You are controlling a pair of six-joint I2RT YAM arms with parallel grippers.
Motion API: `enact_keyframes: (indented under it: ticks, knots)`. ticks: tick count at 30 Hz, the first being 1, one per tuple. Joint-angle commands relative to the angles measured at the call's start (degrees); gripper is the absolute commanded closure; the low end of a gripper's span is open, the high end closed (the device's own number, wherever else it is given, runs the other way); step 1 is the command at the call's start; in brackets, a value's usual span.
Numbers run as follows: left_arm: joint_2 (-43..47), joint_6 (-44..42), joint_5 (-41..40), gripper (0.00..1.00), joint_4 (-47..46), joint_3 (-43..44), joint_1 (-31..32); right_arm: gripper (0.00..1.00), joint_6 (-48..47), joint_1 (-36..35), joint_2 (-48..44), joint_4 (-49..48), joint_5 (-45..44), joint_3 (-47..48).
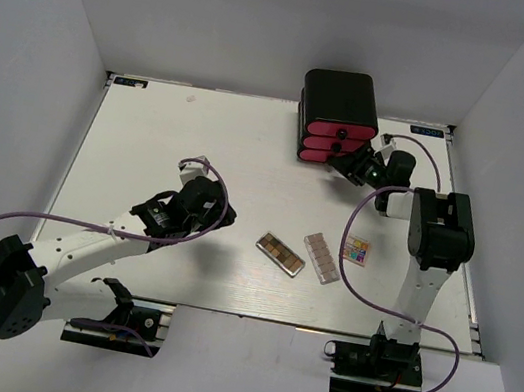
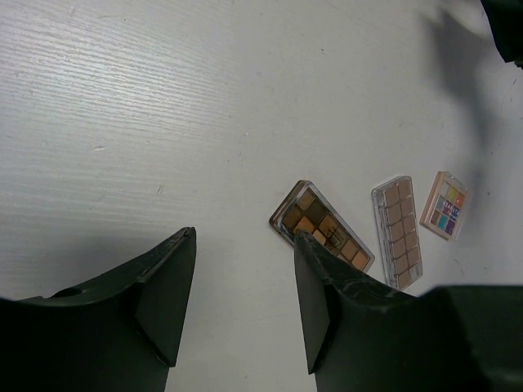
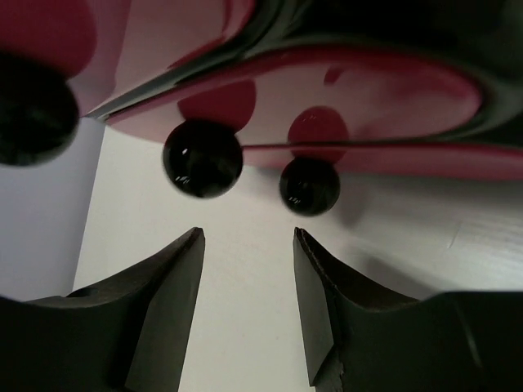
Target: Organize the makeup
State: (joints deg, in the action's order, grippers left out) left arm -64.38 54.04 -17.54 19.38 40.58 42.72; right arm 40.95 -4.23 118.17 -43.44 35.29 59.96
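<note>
The brown rectangular palette [image 1: 280,254] lies mid-table, with the clear pinkish palette [image 1: 321,257] and the small square multicolour palette [image 1: 357,250] to its right. All three show in the left wrist view: brown [image 2: 323,226], pinkish [image 2: 398,231], multicolour [image 2: 445,205]. My left gripper [image 1: 224,215] is open and empty, left of the brown palette [image 2: 243,237]. My right gripper [image 1: 345,166] is open and empty [image 3: 248,237], just short of the black knobs [image 3: 203,158] of the pink drawers. The puff, sponges and lavender stick are out of view.
The black box with pink drawers [image 1: 337,118] stands at the table's back edge; its drawer fronts [image 3: 351,106] fill the top of the right wrist view. White walls enclose the table on three sides.
</note>
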Motion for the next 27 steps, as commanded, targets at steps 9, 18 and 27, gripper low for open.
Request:
enact_keyframes:
  ticks: [9,18,27]
  knots:
    - [-1.62,-0.95,0.14,0.38,1.01,3.19,0.26,0.47,-1.49,-0.25,5.14,-0.06,-2.42,5.69]
    - [-3.82,-1.83,1.02,0.39,1.80,5.04,0.26,0.46,-0.44,-0.96,8.91,-0.42,-4.17,9.38]
    - [-5.14,-2.18,0.93,0.38,2.59,6.79,0.26,0.61,0.45,-2.10,10.41,-2.61,-4.61,10.79]
